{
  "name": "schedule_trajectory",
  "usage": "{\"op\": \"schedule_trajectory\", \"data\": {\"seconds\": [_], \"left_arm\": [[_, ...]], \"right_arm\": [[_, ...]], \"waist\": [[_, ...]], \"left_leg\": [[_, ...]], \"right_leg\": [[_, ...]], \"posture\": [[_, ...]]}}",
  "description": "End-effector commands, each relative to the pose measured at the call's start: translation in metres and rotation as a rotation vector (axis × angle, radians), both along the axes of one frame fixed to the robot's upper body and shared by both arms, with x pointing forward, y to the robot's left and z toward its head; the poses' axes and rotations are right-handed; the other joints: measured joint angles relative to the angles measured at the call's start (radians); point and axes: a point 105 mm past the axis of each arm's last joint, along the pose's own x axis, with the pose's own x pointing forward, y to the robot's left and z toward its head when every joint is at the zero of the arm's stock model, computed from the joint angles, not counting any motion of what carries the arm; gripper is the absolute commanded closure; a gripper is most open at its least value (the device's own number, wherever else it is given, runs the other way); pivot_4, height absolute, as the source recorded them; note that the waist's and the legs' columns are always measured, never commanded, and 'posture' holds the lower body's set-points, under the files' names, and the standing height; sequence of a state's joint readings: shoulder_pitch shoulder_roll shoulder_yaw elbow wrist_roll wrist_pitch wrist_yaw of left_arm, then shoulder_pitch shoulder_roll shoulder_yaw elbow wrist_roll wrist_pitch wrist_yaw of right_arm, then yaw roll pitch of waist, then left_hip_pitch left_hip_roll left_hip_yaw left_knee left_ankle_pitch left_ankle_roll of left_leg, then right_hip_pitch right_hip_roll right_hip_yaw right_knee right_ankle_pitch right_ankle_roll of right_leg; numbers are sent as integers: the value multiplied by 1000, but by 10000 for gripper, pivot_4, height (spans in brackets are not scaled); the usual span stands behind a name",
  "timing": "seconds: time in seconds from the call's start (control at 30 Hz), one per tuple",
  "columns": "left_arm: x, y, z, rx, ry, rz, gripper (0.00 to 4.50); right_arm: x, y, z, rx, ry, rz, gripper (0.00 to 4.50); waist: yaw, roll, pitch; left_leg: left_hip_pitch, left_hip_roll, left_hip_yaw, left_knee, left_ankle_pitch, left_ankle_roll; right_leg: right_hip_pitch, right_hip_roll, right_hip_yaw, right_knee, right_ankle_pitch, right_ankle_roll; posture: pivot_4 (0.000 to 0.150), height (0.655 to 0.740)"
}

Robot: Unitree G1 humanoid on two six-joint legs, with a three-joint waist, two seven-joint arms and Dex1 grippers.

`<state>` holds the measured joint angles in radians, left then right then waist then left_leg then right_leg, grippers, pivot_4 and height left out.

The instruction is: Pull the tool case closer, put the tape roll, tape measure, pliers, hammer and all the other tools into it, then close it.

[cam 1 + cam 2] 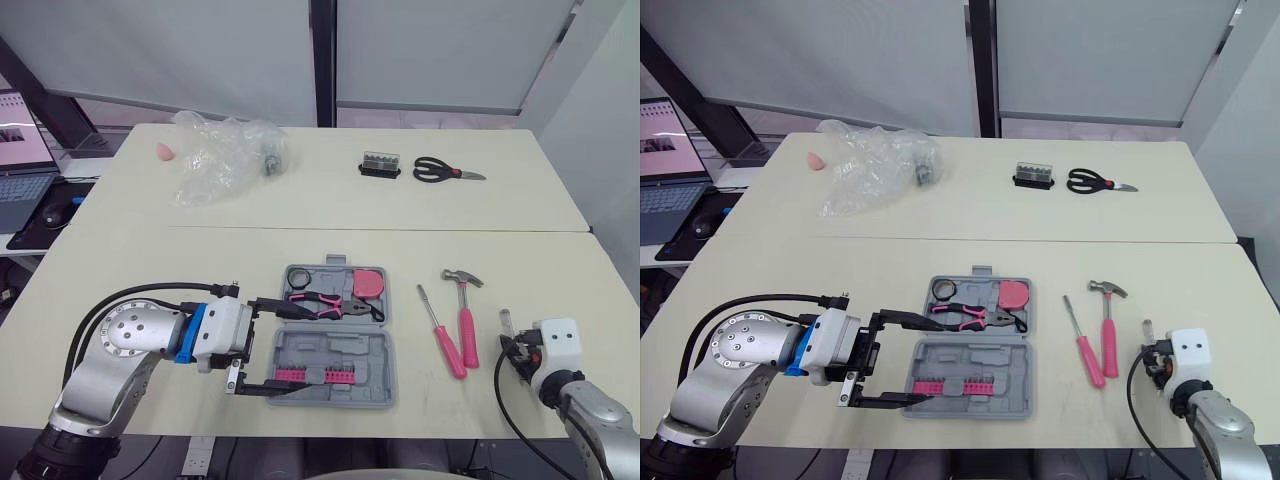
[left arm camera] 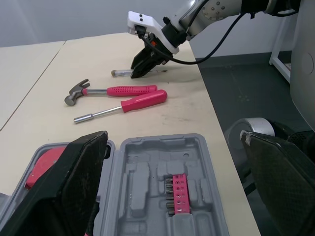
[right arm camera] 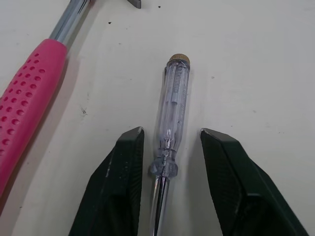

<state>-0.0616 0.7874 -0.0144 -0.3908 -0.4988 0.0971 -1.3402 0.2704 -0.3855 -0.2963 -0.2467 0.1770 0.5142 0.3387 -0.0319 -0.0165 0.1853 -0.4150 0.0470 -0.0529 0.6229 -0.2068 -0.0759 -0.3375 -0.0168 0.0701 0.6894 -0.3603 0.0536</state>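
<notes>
We see the grey plastic tool case (image 1: 335,345) lying open on the pale table (image 1: 150,260). The left gripper (image 1: 290,347) is at the left side of the case. Its two black fingers are spread very wide, one over the far half of the case and one at its near edge, and it holds nothing. In the far half of the case lie the pink-handled pliers (image 1: 320,303), the round pink tape measure (image 1: 368,284) and the black tape roll (image 1: 298,274). Just to the right of the case lie the pink-handled screwdriver (image 1: 442,335) and the hammer with a pink grip (image 1: 466,320), side by side. Farther right of the case, the right gripper (image 3: 171,132) has its fingers apart around the clear-handled screwdriver (image 3: 173,98) (a gap shows on each side), so it grips nothing. Well beyond the case lie the black scissors (image 1: 440,172).
</notes>
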Motion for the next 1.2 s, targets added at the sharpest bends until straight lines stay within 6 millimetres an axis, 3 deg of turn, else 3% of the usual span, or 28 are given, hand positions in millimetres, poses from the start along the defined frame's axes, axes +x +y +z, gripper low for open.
{"op": "schedule_trajectory", "data": {"seconds": [0.03,0.2,0.33,0.43,0.63,0.83,1.2], "left_arm": [[3,-1,3,-9,-23,9,0],[12,12,0,7,-9,86,0],[18,24,-2,16,-12,165,0],[21,39,-4,34,-8,232,0],[23,75,-16,144,2,354,0],[18,91,-26,220,32,394,0],[8,96,-32,244,72,437,0]], "right_arm": [[-3,-4,2,-26,-15,-15,34557],[1,-5,15,-49,-53,24,41632],[8,1,36,-88,-95,120,41677],[14,17,58,-154,-114,293,41677],[21,71,97,-328,-61,777,41677],[13,133,110,-376,48,1159,41677],[33,223,99,-344,58,1362,41678]], "waist": [[0,0,0],[0,0,0],[0,0,0],[-5,1,0],[-9,1,1],[-1,1,1],[-2,-1,2]], "left_leg": [[0,0,0,0,0,0],[0,0,0,0,0,0],[0,0,0,0,0,0],[0,0,0,0,0,0],[0,1,0,0,0,0],[-1,1,-1,0,0,0],[-2,1,-1,1,0,0]], "right_leg": [[0,0,0,0,0,0],[0,0,0,0,0,0],[0,0,0,0,0,0],[-1,0,0,1,0,0],[-1,1,0,1,0,0],[-1,0,0,0,0,0],[-6,0,0,5,0,0]], "posture": [[1500,7400],[1500,7400],[1500,7400],[1500,7400],[1500,7400],[1500,7400],[1500,7400]]}}
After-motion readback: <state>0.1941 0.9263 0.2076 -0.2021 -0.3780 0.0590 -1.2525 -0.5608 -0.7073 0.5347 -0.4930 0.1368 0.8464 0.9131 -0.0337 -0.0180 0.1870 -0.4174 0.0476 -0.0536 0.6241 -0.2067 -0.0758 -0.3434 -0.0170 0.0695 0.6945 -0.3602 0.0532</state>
